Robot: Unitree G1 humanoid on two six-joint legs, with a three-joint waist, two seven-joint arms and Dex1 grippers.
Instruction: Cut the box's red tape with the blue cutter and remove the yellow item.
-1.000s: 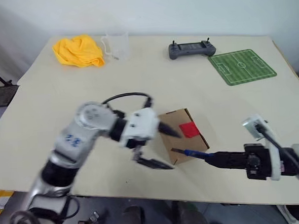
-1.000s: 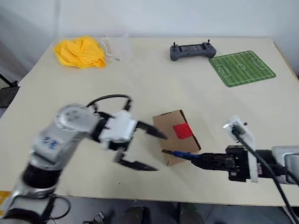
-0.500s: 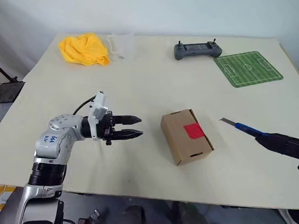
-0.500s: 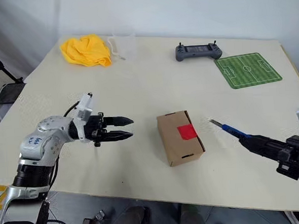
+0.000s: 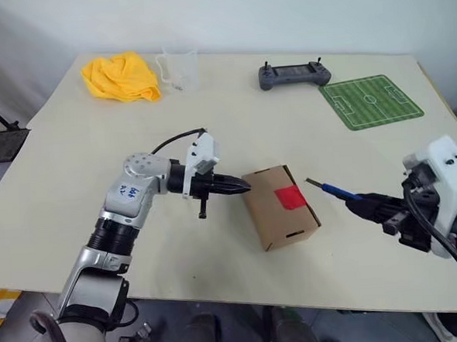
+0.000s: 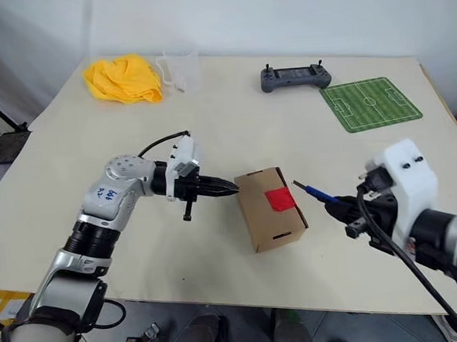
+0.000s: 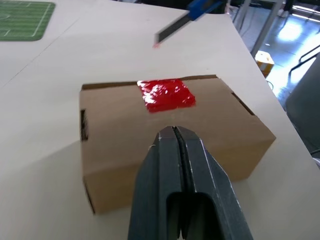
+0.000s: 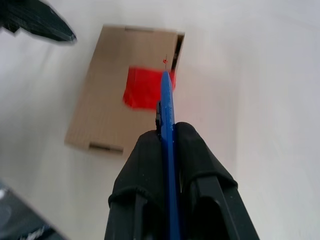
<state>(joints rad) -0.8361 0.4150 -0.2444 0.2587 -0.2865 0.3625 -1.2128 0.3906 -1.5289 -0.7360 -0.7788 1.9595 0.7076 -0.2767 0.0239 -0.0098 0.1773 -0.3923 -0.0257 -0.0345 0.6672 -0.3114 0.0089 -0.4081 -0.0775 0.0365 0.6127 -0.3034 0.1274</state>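
Observation:
The brown cardboard box [image 5: 271, 215] lies in the middle of the table with the red tape [image 5: 290, 197] on its top. My left gripper [image 5: 243, 187] is shut with nothing in it. Its tips are at the box's left side, and I cannot tell whether they touch it. My right gripper [image 5: 376, 206] is shut on the blue cutter [image 5: 343, 193], just right of the box. The blade points at the box and hovers above the table. In the right wrist view the blade tip lines up with the tape's edge [image 8: 146, 88]. The yellow item is at the far left of the table.
A crumpled yellow cloth [image 5: 120, 77] and a clear plastic cup [image 5: 178, 69] sit at the far left of the table. A grey controller [image 5: 294, 75] and a green football-pitch mat [image 5: 371, 100] lie at the far right. The table's near edge runs well below the box.
My left gripper's fingers have gone from wide open to shut, and its tips are now at the box's left side. The cutter left the box's near corner and now hovers right of the tape.

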